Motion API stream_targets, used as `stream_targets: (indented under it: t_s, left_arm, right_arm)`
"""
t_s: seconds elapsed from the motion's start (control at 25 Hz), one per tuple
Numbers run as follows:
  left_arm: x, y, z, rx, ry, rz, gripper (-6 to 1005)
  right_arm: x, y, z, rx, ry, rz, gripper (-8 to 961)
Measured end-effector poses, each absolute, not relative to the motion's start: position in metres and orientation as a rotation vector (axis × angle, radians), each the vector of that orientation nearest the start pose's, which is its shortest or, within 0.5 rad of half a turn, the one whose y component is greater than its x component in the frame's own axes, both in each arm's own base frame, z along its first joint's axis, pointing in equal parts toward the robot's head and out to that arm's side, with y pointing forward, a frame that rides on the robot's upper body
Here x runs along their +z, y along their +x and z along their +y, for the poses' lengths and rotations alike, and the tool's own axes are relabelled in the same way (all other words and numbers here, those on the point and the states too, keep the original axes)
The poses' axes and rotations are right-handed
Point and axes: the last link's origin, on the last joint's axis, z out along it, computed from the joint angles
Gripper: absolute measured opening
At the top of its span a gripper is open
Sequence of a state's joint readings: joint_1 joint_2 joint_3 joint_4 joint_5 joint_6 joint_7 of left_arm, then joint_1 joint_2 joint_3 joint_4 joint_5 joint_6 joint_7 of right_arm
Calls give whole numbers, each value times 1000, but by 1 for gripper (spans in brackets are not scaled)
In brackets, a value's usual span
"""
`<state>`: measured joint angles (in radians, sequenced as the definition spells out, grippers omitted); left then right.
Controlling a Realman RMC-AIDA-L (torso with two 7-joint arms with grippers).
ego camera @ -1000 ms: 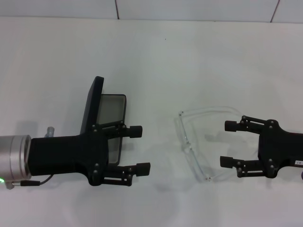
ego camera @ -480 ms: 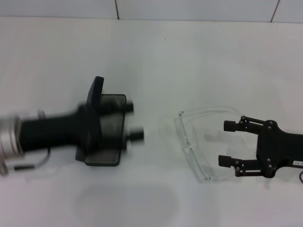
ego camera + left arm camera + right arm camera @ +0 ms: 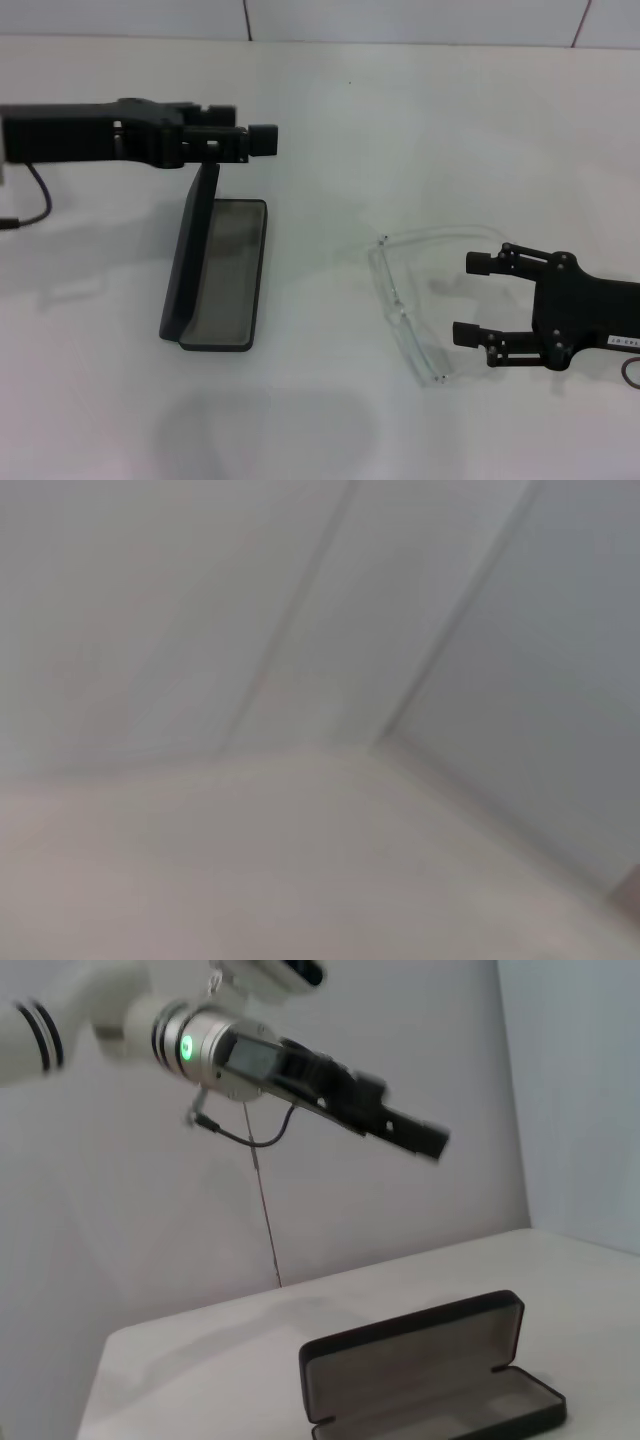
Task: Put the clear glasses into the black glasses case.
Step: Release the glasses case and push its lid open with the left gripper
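Clear glasses (image 3: 405, 300) lying near-far, temples toward spread right pincer (image 3: 472, 298), black glasses case (image 3: 215, 270) open

One pair of clear glasses (image 3: 410, 300) lies on the one white table (image 3: 330, 120). There is one black glasses case (image 3: 215, 270), open. Two grippers show: the left gripper (image 3: 262, 140) and the right gripper (image 3: 470, 298).

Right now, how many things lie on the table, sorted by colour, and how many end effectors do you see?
Black: 1, the open black glasses case
Clear: 1, the clear glasses
End effectors: 2, left end effector raised above the case, right end effector open beside the glasses
Total: 4
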<state>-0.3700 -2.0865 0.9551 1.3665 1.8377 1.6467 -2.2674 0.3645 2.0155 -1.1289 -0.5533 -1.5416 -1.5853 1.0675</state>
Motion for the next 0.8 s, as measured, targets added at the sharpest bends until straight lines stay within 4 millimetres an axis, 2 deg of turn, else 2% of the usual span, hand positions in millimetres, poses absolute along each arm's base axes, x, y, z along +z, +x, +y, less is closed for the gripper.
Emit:
stream_targets:
  t_s: [0.16,0.32,0.48,0.8]
  left_arm:
    - [71,-159,336,-278,-2532,-1153,887]
    - [64,-139,344,23,-2409,-1121,886]
    - [56,-130,347,176,-2355,-1133,878]
    - [39,-135,346,416,-2308,-1178,878]
  right_arm:
    - [-19,274,283,861,-2753,358,854]
    - [-18,275,286,858,-2732,366,854]
    - [-16,275,289,857,-2708,370,854]
    - [-9,269,298,861,-2690,325,855]
